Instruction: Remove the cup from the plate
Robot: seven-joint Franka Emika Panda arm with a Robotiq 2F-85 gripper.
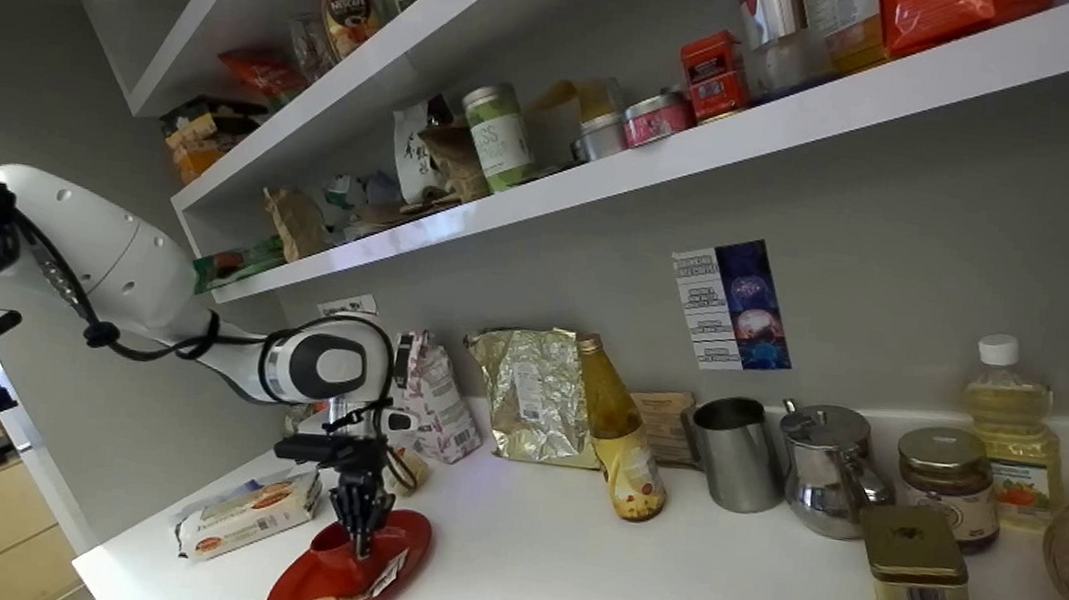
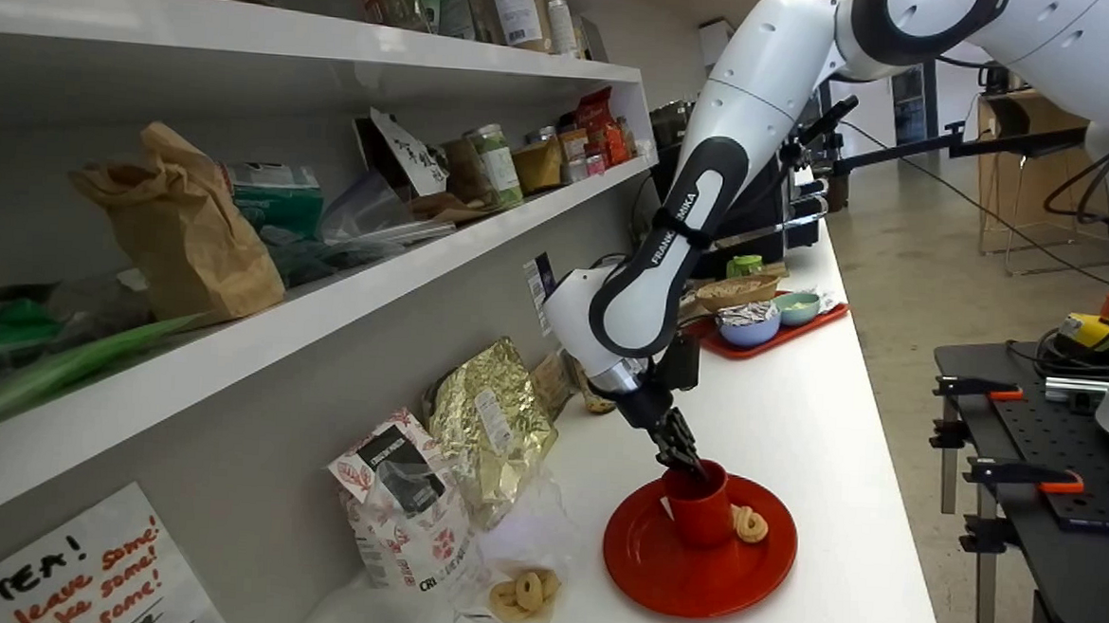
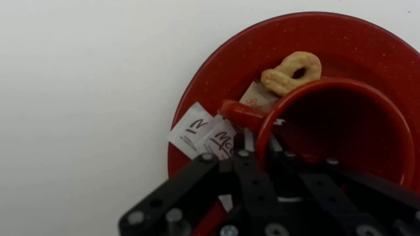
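Observation:
The red plate (image 2: 636,563) lies on the white counter in both exterior views. The red cup (image 2: 707,524) is upright over the plate; whether its base touches the plate is hard to tell. My gripper (image 2: 695,466) points down at the cup's rim. In the wrist view, the fingertips (image 3: 262,142) straddle the cup wall just beside the handle (image 3: 242,113), one inside and one outside. They are close against the wall, so the gripper looks shut on it. A ring-shaped biscuit (image 3: 288,73) and white paper packets (image 3: 197,127) lie on the plate beside the cup.
A white package (image 1: 253,515) lies beside the plate. A gold foil bag (image 1: 534,396), a yellow bottle (image 1: 620,431) and metal pitchers (image 1: 738,454) stand along the wall. A clear bag of biscuits (image 2: 525,595) is near the plate. Loaded shelves (image 1: 610,163) hang above the counter.

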